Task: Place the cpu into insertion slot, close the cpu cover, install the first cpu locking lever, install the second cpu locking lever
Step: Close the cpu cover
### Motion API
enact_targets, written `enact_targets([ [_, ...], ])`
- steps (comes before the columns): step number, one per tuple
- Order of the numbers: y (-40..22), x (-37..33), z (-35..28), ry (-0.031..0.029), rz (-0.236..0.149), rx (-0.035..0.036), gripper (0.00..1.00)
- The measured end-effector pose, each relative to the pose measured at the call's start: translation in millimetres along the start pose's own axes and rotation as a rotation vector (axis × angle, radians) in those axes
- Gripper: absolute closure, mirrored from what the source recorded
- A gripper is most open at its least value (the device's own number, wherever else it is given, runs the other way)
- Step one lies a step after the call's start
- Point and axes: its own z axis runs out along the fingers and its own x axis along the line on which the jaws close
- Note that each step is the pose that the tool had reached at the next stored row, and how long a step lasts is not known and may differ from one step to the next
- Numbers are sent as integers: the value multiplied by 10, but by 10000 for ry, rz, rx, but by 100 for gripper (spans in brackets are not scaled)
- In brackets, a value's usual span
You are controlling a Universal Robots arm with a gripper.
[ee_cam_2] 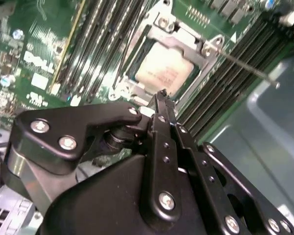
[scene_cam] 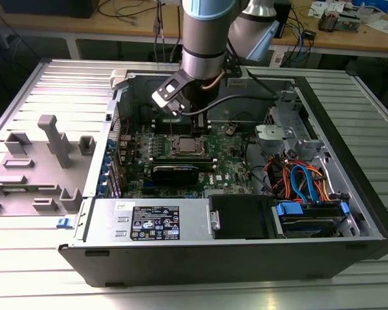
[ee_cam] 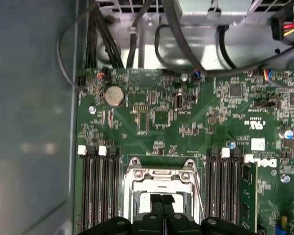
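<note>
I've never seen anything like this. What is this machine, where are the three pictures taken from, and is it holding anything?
The thick grey tube in the exterior view is a robot arm. It reaches down into an open black computer case lying on a ribbed metal table. That picture comes from a camera standing off the arm. The other two come from cameras riding near the arm's wrist, so they look past its black hand at the green circuit board inside the case. Just beyond the fingertips sits the small square chip with a silvery top, already seated on the board, with a thin silver metal frame framing it. The hand's fingers are pressed together, and nothing shows between them.
</note>
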Motion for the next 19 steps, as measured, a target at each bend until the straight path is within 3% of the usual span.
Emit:
enact_targets([
  [3, -64, 1, 30, 1, -73, 3, 89],
  [10, -289, 4, 121, 44, -119, -10, 89],
  [19, -385, 1, 276, 74, -118, -16, 89],
])
